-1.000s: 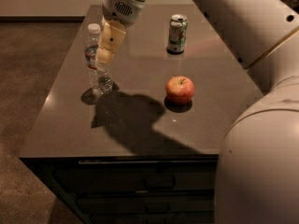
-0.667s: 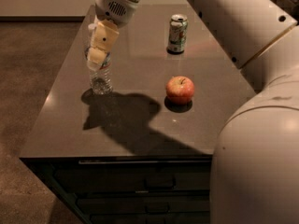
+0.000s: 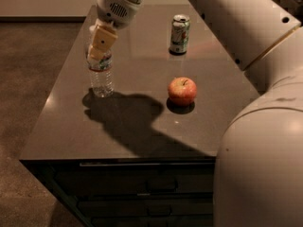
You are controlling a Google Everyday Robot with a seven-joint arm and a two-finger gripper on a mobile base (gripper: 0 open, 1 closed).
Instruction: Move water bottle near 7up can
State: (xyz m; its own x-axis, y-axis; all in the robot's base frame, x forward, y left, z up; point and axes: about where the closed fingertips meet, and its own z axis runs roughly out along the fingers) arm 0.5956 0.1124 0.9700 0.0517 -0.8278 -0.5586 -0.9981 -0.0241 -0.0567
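The bottle (image 3: 102,79) stands upright on the desk (image 3: 142,141), close to the left edge and about halfway between the near and far edges. The gripper (image 3: 98,51) is directly at the upper part of the bottle and covers its cap and neck, so only the label and the lower body show. The gripper is about half open and closing, but I cannot tell whether it already has hold of the bottle. The can (image 3: 179,34) stands upright toward the far edge, right of the middle and well apart from the bottle. An apple (image 3: 182,91) lies nearer the right edge, between the can and the near edge. I judge that the step in hand is the grasp of the bottle, so the carrying is not yet done. The next move calls for a firm hold on the neck, then a small lift and a path toward the far right. The bottle should be set down just beside the can without knocking it, passing behind the apple.
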